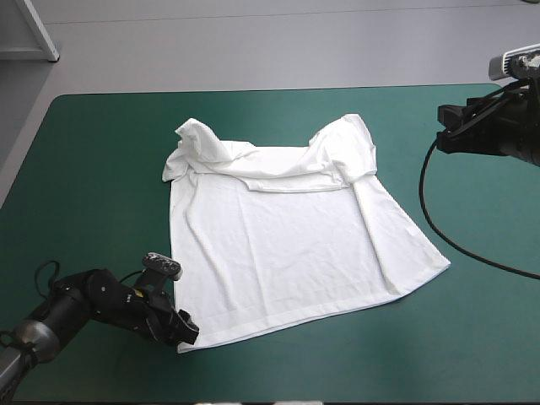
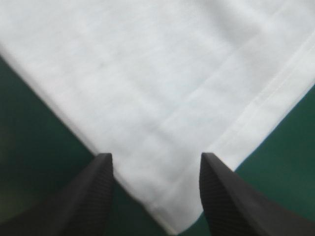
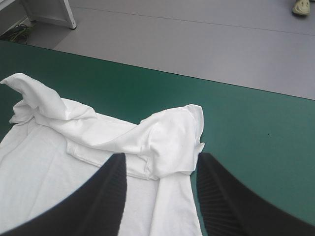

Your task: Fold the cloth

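- One teal-green cover (image 1: pixel 93 169) spans the table.
- T-shirt (image 1: pixel 287 253) lies spread flat mid-table, hem toward the near edge, sleeves and collar rumpled at the far end.
- Left gripper (image 2: pixel 155 160) sits low at the near left hem corner, which lies unclamped between its parted fingers.
- Right gripper (image 3: pixel 160 160) hangs raised over the table's right side, fingers parted, empty.

Left arm (image 1: pixel 93 305) extends low and forward; left tool (image 2: pixel 155 158) has fingers spread apart. Right arm (image 1: pixel 499 128) is raised; right tool (image 3: pixel 160 157) likewise.
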### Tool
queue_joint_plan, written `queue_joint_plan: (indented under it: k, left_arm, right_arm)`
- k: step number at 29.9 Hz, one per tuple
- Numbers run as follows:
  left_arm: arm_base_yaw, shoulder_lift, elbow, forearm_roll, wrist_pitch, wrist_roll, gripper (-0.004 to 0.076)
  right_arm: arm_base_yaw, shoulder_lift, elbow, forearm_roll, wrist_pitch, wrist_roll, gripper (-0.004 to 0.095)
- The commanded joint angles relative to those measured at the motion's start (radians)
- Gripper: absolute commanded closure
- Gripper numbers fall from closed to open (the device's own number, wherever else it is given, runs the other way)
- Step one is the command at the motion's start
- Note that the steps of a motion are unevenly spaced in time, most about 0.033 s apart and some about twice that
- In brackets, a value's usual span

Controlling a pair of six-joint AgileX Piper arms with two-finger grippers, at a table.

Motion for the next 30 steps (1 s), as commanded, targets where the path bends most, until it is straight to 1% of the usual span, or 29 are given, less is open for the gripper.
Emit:
queue_joint_plan:
  k: [1,3,5,7,8,9,11,12,15,18,20,22,24,26,27,30]
  left_arm:
    - [-0.085,0.074,-0.005,0.036,-0.051,-0.039,0.0330]
    - [-0.105,0.112,-0.005,0.093,-0.051,-0.106,0.0330]
    - [-0.107,0.138,-0.005,0.101,-0.047,-0.107,0.0333]
    - [-0.107,0.154,-0.005,0.105,-0.042,-0.128,0.0379]
    - [-0.107,0.156,-0.005,0.112,-0.043,-0.134,0.0428]
    - [-0.107,0.156,-0.005,0.119,-0.046,-0.134,0.0498]
    - [-0.107,0.156,-0.005,0.121,-0.048,-0.134,0.0661]
    - [-0.107,0.156,-0.005,0.119,-0.054,-0.126,0.0701]
    - [-0.107,0.156,-0.005,0.116,-0.064,-0.128,0.0705]
    - [-0.107,0.156,-0.005,0.116,-0.075,-0.131,0.0705]
    - [-0.107,0.156,-0.005,0.112,-0.092,-0.131,0.0705]
    - [-0.107,0.153,-0.005,0.110,-0.107,-0.131,0.0705]
    - [-0.107,0.138,-0.007,0.110,-0.108,-0.131,0.0705]
    - [-0.107,0.116,-0.007,0.110,-0.108,-0.131,0.0705]
    - [-0.107,0.101,-0.007,0.110,-0.108,-0.131,0.0705]
    - [-0.107,0.063,-0.007,0.110,-0.108,-0.131,0.0705]
  right_arm:
    - [-0.005,-0.022,-0.021,0.034,-0.069,-0.013,0.0481]
    - [-0.005,-0.022,-0.021,0.032,-0.064,-0.020,0.0481]
    - [-0.005,-0.022,-0.021,0.023,-0.053,-0.023,0.0481]
    - [-0.005,-0.022,-0.021,0.004,-0.030,-0.023,0.0481]
    - [-0.005,-0.022,-0.021,-0.009,-0.017,-0.023,0.0481]
    - [-0.005,-0.020,-0.019,-0.026,-0.003,-0.023,0.0481]
    - [-0.005,-0.020,-0.006,-0.049,0.016,-0.016,0.0481]
    - [-0.005,-0.020,0.009,-0.054,0.018,-0.011,0.0481]
    - [-0.005,-0.020,0.074,-0.056,0.048,0.016,0.0481]
    - [-0.005,-0.020,0.182,-0.058,0.080,0.020,0.0484]
    - [-0.005,-0.024,0.241,-0.063,0.062,0.006,0.0528]
    - [-0.005,-0.031,0.301,-0.063,0.029,-0.014,0.0617]
    - [-0.005,-0.033,0.348,-0.066,0.031,-0.040,0.0656]
    - [-0.005,-0.031,0.407,-0.078,0.030,-0.055,0.0618]
    - [-0.005,-0.031,0.438,-0.097,0.013,-0.051,0.0573]
    - [-0.005,-0.031,0.524,-0.160,-0.053,-0.049,0.0388]
